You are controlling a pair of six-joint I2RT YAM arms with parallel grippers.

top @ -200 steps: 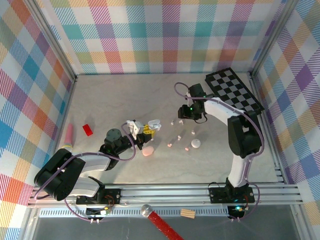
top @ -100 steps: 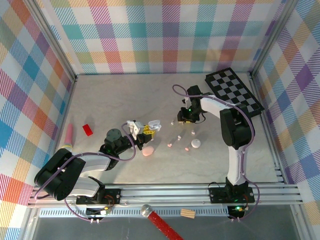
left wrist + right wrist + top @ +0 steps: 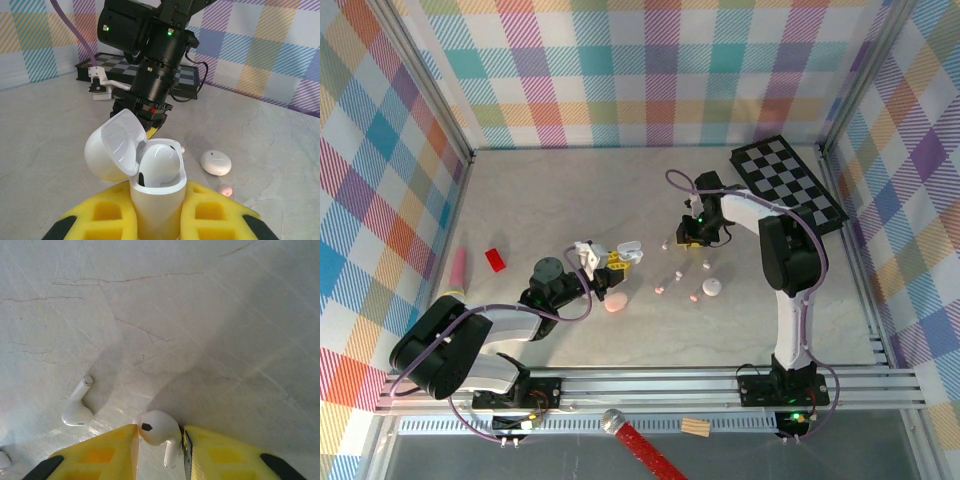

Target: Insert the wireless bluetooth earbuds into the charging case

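Both grippers grasping.
Left gripper [image 3: 611, 261] clamps the open charging case [image 3: 155, 212]; right gripper [image 3: 160, 436] pinches a white earbud [image 3: 157, 427].

1. The black-and-white left arm [image 3: 495, 330] lies pretty low, stretching from its near-left base toward the middle of the table.
2. The left gripper [image 3: 613, 260] has its yellow jaws clamped tight on a white pebble-shaped plastic charging case [image 3: 156, 210], holding it upright.
3. The black-and-white right arm [image 3: 790, 265] stands tall off its near-right base, then folds over to the left and far side.
4. The right gripper [image 3: 160, 440] points down at the table, with its yellow pads touching both sides of a tiny white plastic earbud [image 3: 157, 427].
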